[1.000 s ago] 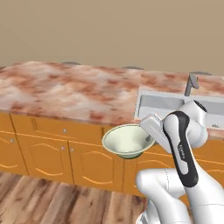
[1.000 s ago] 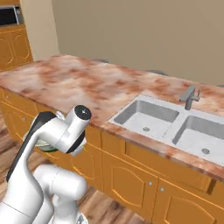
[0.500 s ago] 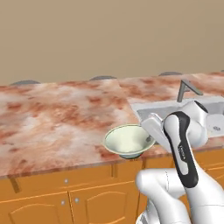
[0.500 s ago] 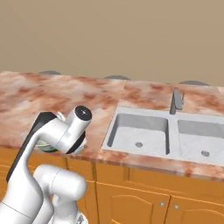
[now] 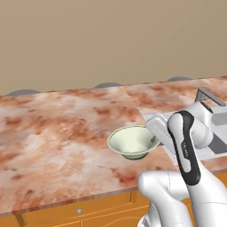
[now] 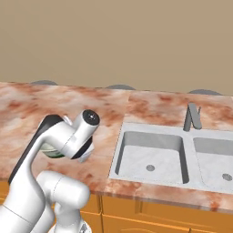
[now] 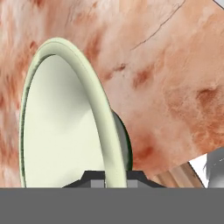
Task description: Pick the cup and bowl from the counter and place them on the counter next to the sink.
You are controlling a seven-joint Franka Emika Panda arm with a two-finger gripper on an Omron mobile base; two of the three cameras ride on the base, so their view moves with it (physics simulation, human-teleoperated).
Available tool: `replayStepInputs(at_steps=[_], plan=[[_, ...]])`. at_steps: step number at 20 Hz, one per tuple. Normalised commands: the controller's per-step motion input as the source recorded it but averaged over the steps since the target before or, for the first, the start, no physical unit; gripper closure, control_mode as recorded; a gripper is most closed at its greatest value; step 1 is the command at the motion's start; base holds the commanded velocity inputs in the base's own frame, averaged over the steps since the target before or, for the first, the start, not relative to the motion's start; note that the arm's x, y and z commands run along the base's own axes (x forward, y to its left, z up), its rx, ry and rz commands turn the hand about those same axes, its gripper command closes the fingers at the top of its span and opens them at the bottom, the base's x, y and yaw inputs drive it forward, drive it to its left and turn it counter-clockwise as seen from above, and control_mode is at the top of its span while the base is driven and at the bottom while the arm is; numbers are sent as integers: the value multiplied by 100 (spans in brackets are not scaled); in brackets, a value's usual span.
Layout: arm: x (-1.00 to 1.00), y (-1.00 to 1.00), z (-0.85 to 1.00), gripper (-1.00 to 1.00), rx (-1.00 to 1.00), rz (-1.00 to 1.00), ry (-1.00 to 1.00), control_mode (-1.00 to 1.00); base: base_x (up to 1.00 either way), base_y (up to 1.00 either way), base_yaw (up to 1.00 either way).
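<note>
One bowl (image 5: 133, 142) is what I carry, pale cream-green and shallow, sitting just below the middle of the left base view, left of my white forearm, over the reddish marbled counter (image 5: 57, 133) that fills the left half of that frame. My gripper (image 7: 116, 176) shows at the bottom middle of the hand view, its two dark fingers (image 7: 91, 175) drawn close together and pinching the bowl's thin rim between them, one tip inside the wall and one outside. From there the bowl's pale inside takes up the left of the frame, its rim curves up through the middle, and marbled stone lies to the right. In the right base view only a sliver of the bowl (image 6: 52, 152) peeks out at centre left behind my arm. Further right in that view the sink (image 6: 152, 152) lies recessed in the counter, light grey with a round drain, and the grey faucet (image 6: 193, 116) stands behind it at the right.
</note>
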Motion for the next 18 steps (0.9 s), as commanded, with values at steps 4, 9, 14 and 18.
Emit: replayStepInputs(at_steps=[4,9,14,18], plan=[[0,0,0,100,0,0,0,100,0,0,0],[0,0,0,100,0,0,0,-100,0,0,0],[68,5,-5,100,0,-3,3,-100,0,0,0],[57,-9,0,100,-2,-1,1,-100,0,0,0]])
